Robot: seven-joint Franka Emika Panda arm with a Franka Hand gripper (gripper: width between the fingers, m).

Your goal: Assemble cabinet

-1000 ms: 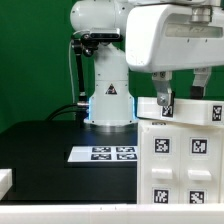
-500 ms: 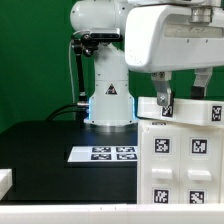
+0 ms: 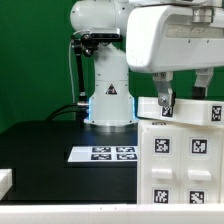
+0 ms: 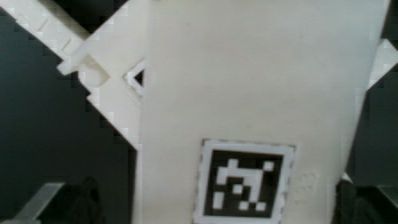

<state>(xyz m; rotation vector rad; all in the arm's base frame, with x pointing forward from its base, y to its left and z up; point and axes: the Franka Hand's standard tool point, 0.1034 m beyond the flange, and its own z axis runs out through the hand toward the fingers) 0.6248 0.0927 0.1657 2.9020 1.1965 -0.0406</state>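
Honestly, I see nothing change from the earlier frames: my gripper [image 3: 180,97] stays spread wide, grasping nothing, poised over the top edge of the cabinet [image 3: 180,150], which stands directly beneath it on the counter [image 3: 50,145].

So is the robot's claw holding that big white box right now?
No. The gripper is wide open above the cabinet, fingers apart, gripping nothing.

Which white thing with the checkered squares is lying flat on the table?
The marker board, thin and flat on the black table. The cabinet is a tall box instead.
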